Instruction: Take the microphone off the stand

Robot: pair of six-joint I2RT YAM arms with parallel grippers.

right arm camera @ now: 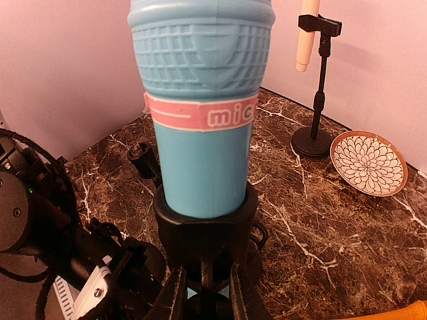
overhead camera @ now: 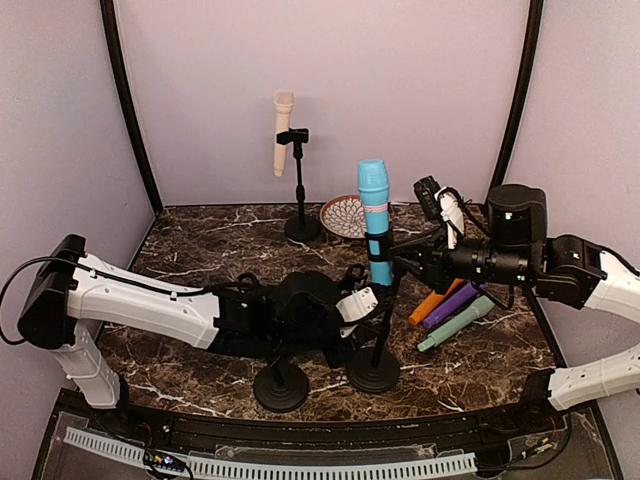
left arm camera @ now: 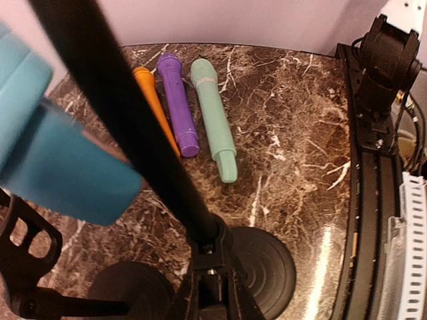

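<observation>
Blue microphone (overhead camera: 373,200) not yet freed: seated upright in the black clip (overhead camera: 380,250) of the near stand (overhead camera: 373,370), head well above the clip, at the front middle of the marble bench (overhead camera: 200,240). Gripping done on both sides, by the look of it; lifting out left to do.

Left tool (left arm camera: 210,283) clamped shut on the stand's pole about halfway up, well above the round base, apparently pinning the stand in place. Right tool (right arm camera: 203,300) closed just beneath the clip with a sliver of blue between its fingers, but judged to be on the clip's mount rather than on the microphone, though hard to tell apart.

Left arm laid out long and low across the bench from the left, forearm nearly level. Right arm reaching in from the right at clip height, wrist level, pointing left toward the microphone.

Remaining: draw the microphone up and clear of the clip while holding the stand down, then set it aside, perhaps near the three loose microphones (left arm camera: 177,100) lying flat just right of the stand.
</observation>
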